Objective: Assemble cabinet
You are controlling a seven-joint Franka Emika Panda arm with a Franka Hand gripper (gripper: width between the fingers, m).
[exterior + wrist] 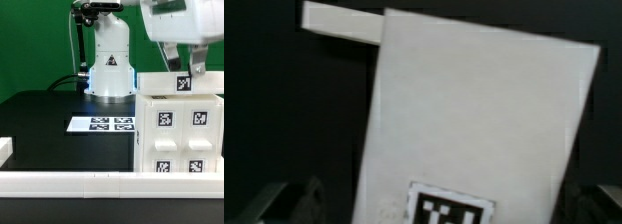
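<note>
The cabinet (178, 135) is a big white box at the exterior view's right; its front face carries four square tags. A flat white top piece (160, 82) with one tag lies on it. My gripper (184, 62) hangs just over that piece, above its tag. In the wrist view the white piece (464, 110) fills the middle, its tag (446, 207) sitting between my fingers. A dark fingertip (292, 203) stands on each side of the piece, with a dark gap to its edge. The jaws are open and hold nothing.
The marker board (103, 124) lies flat on the black table left of the cabinet. A white rail (70, 183) runs along the front edge, with a short white block (5, 150) at the far left. The arm's base (108, 70) stands behind.
</note>
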